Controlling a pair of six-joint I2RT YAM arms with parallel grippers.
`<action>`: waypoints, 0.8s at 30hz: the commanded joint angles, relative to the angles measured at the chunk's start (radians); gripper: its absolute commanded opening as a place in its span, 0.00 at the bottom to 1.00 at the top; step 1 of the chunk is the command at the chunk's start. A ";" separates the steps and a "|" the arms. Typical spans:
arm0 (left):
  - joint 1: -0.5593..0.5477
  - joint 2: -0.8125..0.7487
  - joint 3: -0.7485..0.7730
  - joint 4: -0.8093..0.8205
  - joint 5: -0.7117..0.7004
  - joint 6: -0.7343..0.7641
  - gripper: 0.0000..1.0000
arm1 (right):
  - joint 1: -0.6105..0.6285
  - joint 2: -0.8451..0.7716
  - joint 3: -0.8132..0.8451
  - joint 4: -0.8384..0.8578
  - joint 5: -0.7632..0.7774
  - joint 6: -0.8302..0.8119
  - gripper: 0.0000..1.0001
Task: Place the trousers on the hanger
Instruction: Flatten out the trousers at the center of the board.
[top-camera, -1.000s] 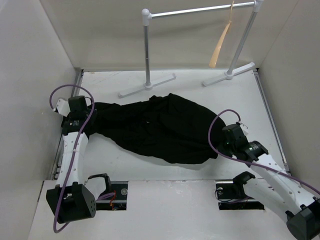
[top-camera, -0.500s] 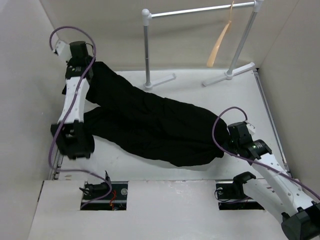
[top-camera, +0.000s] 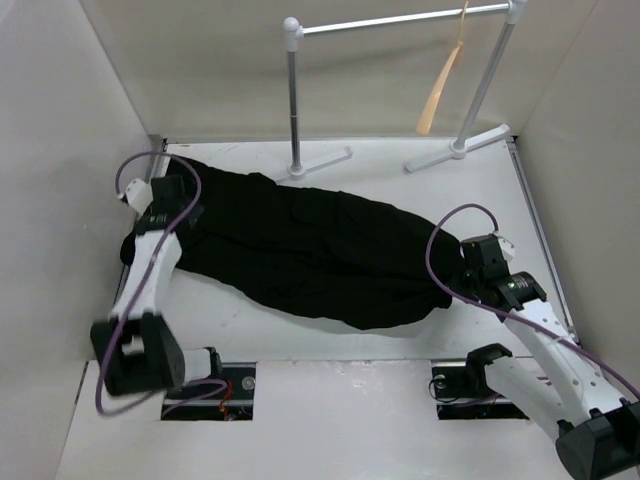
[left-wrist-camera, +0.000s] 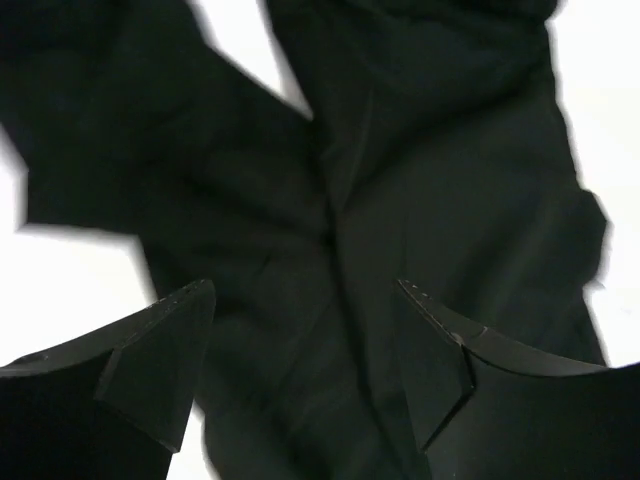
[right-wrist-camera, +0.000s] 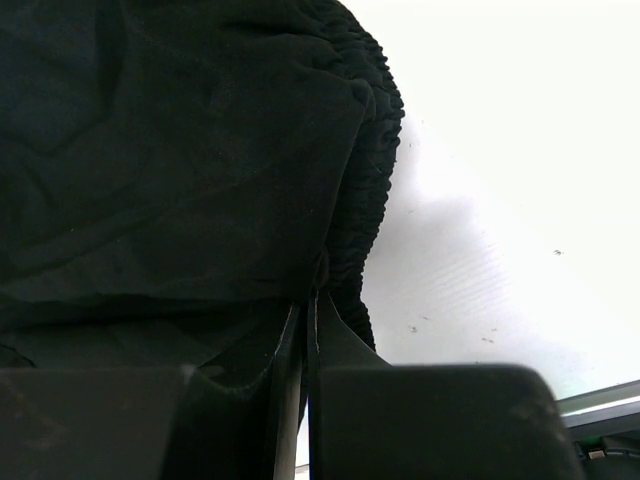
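The black trousers (top-camera: 310, 250) lie stretched across the table from back left to front right. My left gripper (top-camera: 183, 192) hovers over their left end; in the left wrist view it (left-wrist-camera: 305, 290) stands open, with the cloth (left-wrist-camera: 420, 150) below and nothing between the fingers. At the right end my right gripper (top-camera: 457, 282) is shut on the gathered waistband (right-wrist-camera: 365, 180), pinching it between its jaws (right-wrist-camera: 312, 295). The tan wooden hanger (top-camera: 440, 90) hangs from the rail at the back right, far from both grippers.
A white-and-grey rail stand (top-camera: 295, 100) with two flat feet stands along the back of the table. Pale walls close in the left, right and back sides. Purple cables loop over both arms.
My left arm swung the trouser legs up to the back left, came down again and opened, letting the cloth go. The trousers now lie longer and flatter. The right gripper kept its grip.
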 joint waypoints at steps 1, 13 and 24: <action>0.010 -0.195 -0.199 0.005 -0.008 -0.084 0.68 | -0.017 -0.003 0.039 0.048 -0.004 -0.036 0.04; 0.030 -0.102 -0.405 0.118 0.170 -0.143 0.30 | -0.153 -0.030 0.071 0.016 -0.013 -0.113 0.04; 0.035 -0.491 -0.386 -0.237 0.198 -0.138 0.00 | -0.370 0.017 0.188 -0.032 -0.036 -0.131 0.11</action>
